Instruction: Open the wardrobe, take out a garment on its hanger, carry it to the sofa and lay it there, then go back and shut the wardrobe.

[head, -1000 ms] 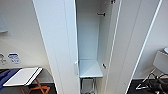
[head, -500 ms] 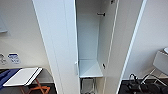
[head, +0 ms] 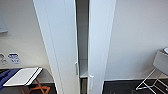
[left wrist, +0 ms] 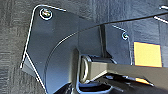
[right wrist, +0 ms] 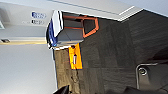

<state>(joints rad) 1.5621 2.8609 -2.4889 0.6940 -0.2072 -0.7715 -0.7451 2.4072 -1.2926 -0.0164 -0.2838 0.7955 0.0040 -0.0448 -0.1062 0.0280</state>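
Observation:
The wardrobe (head: 62, 37) stands tall and white straight ahead in the head view. Its two doors are almost together, with a narrow dark gap (head: 82, 37) between them. The left door carries a small white handle (head: 76, 68), and the right door (head: 98, 37) has its own handle (head: 91, 82) lower down. Through the gap I see white interior wall and a low shelf (head: 83, 72). The left wrist view looks down on dark carpet (left wrist: 15, 50) past the robot's own plate. The right wrist view takes in carpet (right wrist: 112, 50) and a white wall.
A small table with a white top and orange legs (head: 23, 76) stands left of the wardrobe, also seen in the right wrist view (right wrist: 65, 27), with blue cloth (head: 6, 75) beside it. A white wire-legged chair (head: 155, 75) is at the right. An orange square (right wrist: 75, 56) lies on the carpet.
The opening between the wardrobe doors has narrowed from a wide gap to a slit, as the right door swung inward. The camera has not shifted.

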